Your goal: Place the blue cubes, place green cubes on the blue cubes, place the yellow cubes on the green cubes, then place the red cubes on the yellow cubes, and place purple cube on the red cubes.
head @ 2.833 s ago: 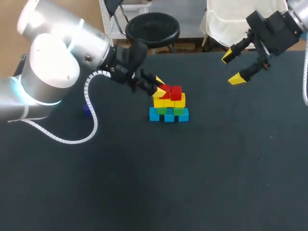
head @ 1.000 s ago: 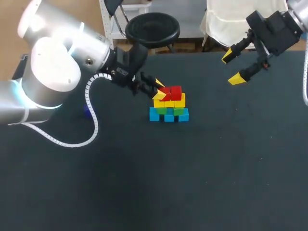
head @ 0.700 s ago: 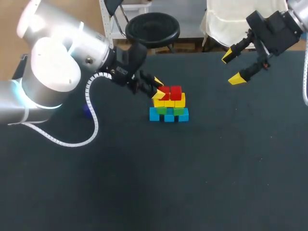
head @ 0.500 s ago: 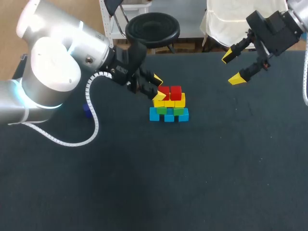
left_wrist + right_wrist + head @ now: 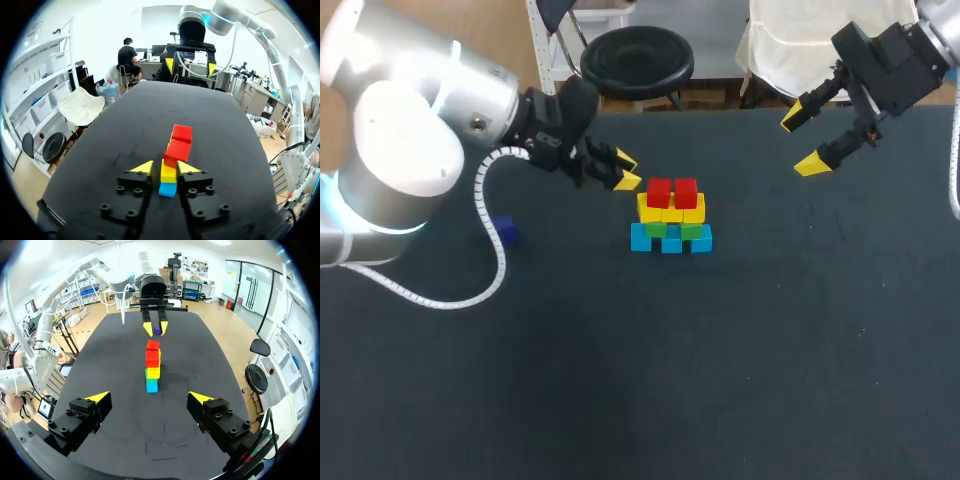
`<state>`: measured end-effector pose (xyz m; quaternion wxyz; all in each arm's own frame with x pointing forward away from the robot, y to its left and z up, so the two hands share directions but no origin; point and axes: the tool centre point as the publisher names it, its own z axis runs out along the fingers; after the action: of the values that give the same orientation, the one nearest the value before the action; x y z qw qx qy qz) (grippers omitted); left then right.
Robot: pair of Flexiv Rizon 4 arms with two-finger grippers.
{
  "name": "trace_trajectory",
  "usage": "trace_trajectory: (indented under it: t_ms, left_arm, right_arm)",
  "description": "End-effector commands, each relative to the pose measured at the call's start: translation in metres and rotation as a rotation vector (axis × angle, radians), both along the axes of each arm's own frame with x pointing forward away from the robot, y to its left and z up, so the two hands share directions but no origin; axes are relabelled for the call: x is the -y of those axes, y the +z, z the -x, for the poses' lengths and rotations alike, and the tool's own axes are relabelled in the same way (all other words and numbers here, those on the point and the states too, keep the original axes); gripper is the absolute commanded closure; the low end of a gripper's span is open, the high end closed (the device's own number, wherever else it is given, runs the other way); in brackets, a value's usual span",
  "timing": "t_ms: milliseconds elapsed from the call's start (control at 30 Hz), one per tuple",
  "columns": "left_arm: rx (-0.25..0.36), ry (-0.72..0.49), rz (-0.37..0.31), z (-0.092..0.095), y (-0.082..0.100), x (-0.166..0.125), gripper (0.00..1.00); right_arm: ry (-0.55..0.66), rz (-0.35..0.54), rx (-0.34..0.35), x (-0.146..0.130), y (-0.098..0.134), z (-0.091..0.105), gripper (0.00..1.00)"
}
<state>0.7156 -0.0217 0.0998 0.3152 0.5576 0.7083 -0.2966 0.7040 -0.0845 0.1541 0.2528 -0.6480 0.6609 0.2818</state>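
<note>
Stack is sitting mid-table [image 5: 740, 380]. 3 blue cubes [image 5: 671, 243] are forming the base, 2 green cubes [image 5: 691, 230] are resting on them, 3 yellow cubes [image 5: 672, 213] are lying over those, and 2 red cubes [image 5: 660, 190] are sitting side by side on top. The lower 3 layers are standing square, with the red cubes sitting askew.

Your left gripper [image 5: 626, 171] is hanging just beside the stack on its left, clear of the red cubes. Its fingers are nearly closed with nothing between them (in the left wrist view the stack is showing ahead through the gap, not inside it).

The purple cube [image 5: 504, 230] is lying on the table well to the left of the stack, right by the left arm's white cable [image 5: 501, 265]. You cannot tell from here whether they are touching.

Your right gripper [image 5: 801, 141] is hovering over the far right of the table, well apart from the cubes, with its fingers splayed wide and carrying nothing. In its wrist view the stack is lining up straight ahead, with the left gripper beyond it.
</note>
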Motion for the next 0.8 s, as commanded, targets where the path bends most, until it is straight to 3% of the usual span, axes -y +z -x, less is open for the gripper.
trace_trajectory:
  t_ms: [33, 333, 800]
  left_arm:
    - [0.007, 0.007, 0.009, 0.011, 0.001, -0.004, 1.0]
    - [0.01, -0.029, -0.04, 0.013, -0.007, 0.009, 1.0]
    - [0.001, -0.055, -0.04, 0.017, -0.009, 0.019, 1.0]
  right_arm:
    - [-0.001, 0.0, 0.001, 0.0, 0.0, 0.0, 0.0]
    - [-0.001, 0.0, 0.001, 0.0, 0.0, 0.0, 0.0]
    - [-0.001, 0.0, 0.001, 0.0, 0.0, 0.0, 0.0]
